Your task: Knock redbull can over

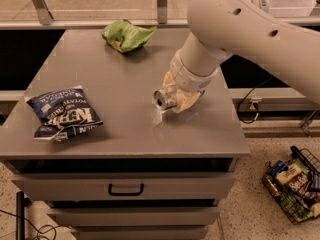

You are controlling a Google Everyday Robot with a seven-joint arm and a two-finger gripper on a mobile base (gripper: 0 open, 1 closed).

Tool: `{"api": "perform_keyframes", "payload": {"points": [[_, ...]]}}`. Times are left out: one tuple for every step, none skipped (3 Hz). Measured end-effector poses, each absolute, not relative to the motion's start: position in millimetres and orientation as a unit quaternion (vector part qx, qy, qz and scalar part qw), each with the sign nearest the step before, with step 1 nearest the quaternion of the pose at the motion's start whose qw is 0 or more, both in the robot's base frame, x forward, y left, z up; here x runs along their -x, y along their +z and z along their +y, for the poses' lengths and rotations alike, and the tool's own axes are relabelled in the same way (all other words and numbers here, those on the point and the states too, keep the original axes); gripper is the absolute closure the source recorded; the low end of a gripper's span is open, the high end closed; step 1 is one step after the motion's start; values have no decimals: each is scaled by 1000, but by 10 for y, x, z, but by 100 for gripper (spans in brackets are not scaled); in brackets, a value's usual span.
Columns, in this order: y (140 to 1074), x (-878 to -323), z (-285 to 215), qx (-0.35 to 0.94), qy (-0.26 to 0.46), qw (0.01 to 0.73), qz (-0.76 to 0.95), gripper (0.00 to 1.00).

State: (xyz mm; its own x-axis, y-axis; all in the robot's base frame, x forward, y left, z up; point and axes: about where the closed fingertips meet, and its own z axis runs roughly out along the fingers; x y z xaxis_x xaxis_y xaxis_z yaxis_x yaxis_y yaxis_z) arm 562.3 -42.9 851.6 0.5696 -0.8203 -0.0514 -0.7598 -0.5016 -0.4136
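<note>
The redbull can (163, 99) lies tipped on the grey table (120, 129), its silver top with the dark opening facing the front left. Only that end shows; the rest is hidden by the gripper. My gripper (180, 96) sits right over and behind the can, at the table's right half, under the big white arm (240, 29).
A dark blue chip bag (64, 113) lies at the front left of the table. A green bag (126, 35) lies at the back middle. The table has a drawer with a handle (126, 189) below. A wire basket of snacks (295, 184) stands on the floor at right.
</note>
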Motion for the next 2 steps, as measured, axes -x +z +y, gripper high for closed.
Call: {"api": "perform_keyframes", "payload": {"points": [[8521,-5615,-426,863,-76,199,457,59],[8527,-5608,-423,864,-77,199,457,35]]}}
